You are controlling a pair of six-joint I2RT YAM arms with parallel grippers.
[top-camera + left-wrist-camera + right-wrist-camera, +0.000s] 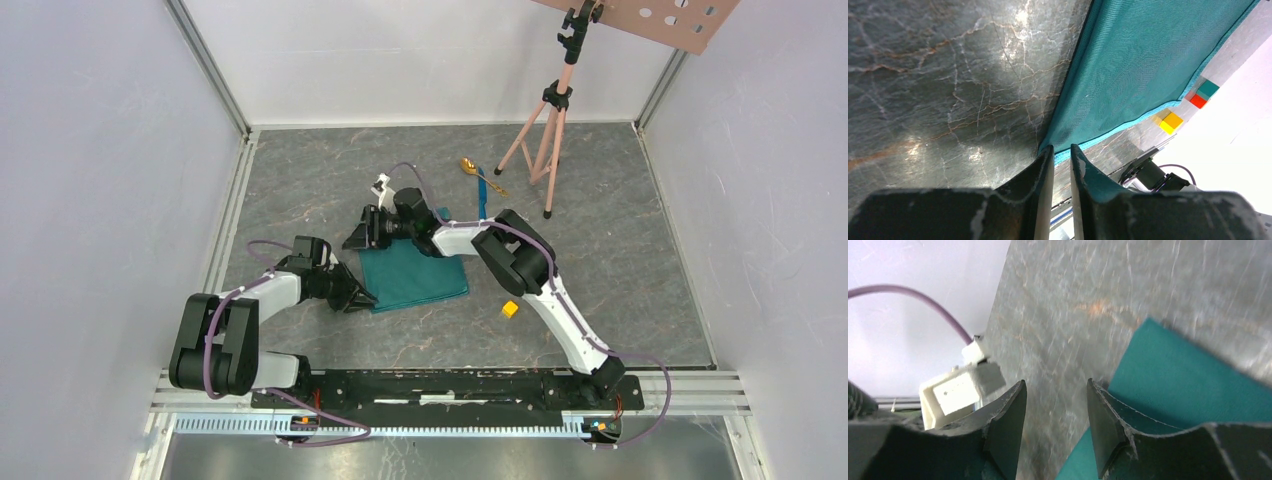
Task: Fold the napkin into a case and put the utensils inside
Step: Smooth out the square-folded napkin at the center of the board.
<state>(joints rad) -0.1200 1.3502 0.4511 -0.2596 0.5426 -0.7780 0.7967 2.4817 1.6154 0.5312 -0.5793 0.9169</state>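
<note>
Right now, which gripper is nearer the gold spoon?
Right. The right gripper sits at the far left corner of the napkin, the spoon beyond it toward the right; the left gripper is at the near left corner, farther off.

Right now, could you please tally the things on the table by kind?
Napkin: 1
Spoon: 1
Blue knife: 1
Cubes: 3 (yellow, red, teal)
Tripod: 1
Total: 7
</note>
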